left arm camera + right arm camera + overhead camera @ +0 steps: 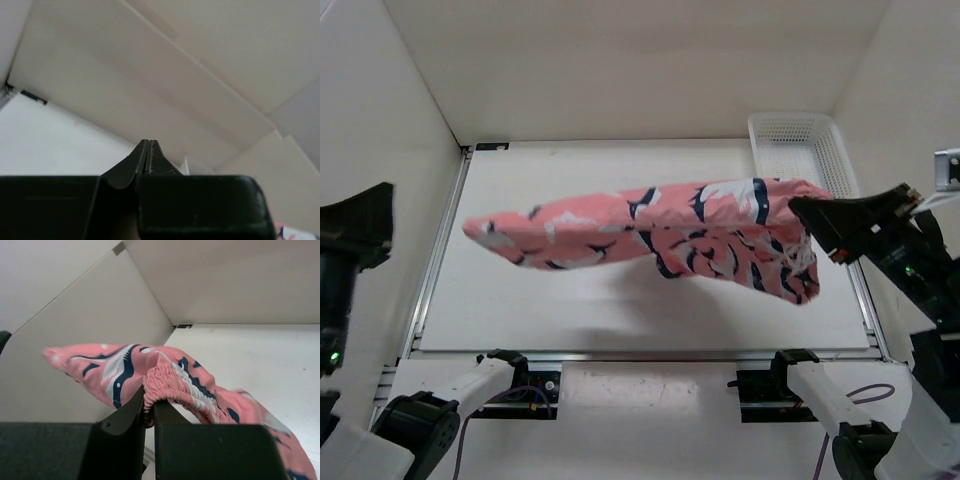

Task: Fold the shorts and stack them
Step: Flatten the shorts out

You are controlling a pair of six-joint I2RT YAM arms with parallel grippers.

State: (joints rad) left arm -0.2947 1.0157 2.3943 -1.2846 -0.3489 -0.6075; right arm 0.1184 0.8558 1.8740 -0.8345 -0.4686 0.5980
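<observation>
While my right gripper (149, 399) is clamped on the gathered elastic waistband of the shorts (175, 377), the rest of the garment runs straight out from those fingertips toward the left arm's side. Its long axis lies crosswise, and it hangs clear above the table (620, 315). My left gripper (147, 145) has its jaws pressed together on nothing and is aimed at the back wall, with only a scrap of pink showing low and to the right of them. I judge the loose far end sits nearer that left arm, so it would have to open and turn toward it. The cloth looks soft and limp, salmon pink with navy-and-white whale shapes. It is ruched where the jaws bite and sags in folds just beyond them. Farther behind the right jaws stands a rigid white mesh basket (800, 135).
</observation>
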